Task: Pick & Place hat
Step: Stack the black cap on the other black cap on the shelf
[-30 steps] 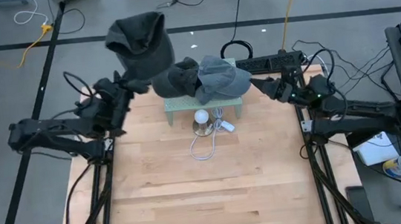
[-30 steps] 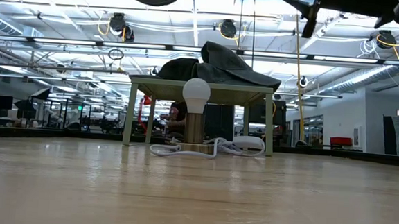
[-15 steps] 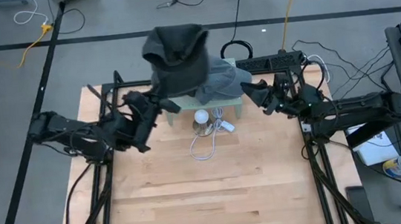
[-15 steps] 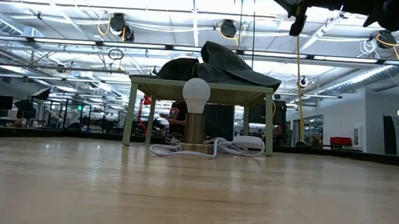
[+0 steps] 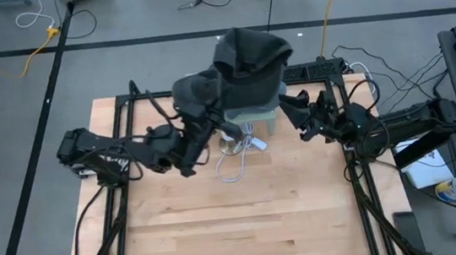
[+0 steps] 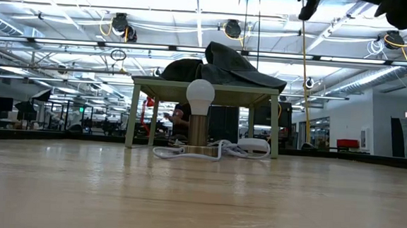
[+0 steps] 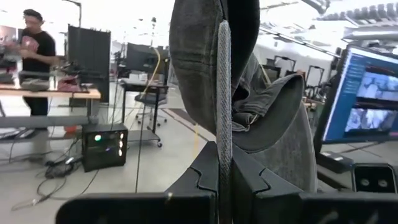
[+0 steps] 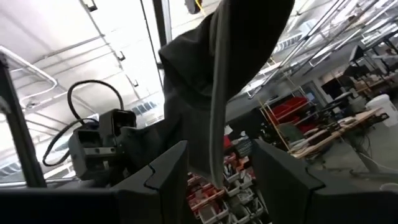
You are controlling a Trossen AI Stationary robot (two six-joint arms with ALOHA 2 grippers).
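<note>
So over the last second the left gripper [image 5: 209, 106] has swung the dark hat [image 5: 248, 62] from a little to the left across to right above the little green stand [image 5: 263, 122], and its fingers are clamped shut on the hat's edge the whole way. My read: the carry part is basically done and what's next is handing the hat to the right gripper, though there's already another grey hat [image 6: 231, 67] lying on that stand, so it may end up stacked. Meanwhile the right gripper [image 5: 292, 110] has crept in from the right and now sits just beside the hanging hat, fingers apart and holding nothing. View differences are fun here: the overhead view hides the second hat under the carried one, while the low view shows it plainly on the stand behind the lamp bulb [image 6: 200, 94] and barely catches the arms. The left wrist view shows the pinched fabric up close.
</note>
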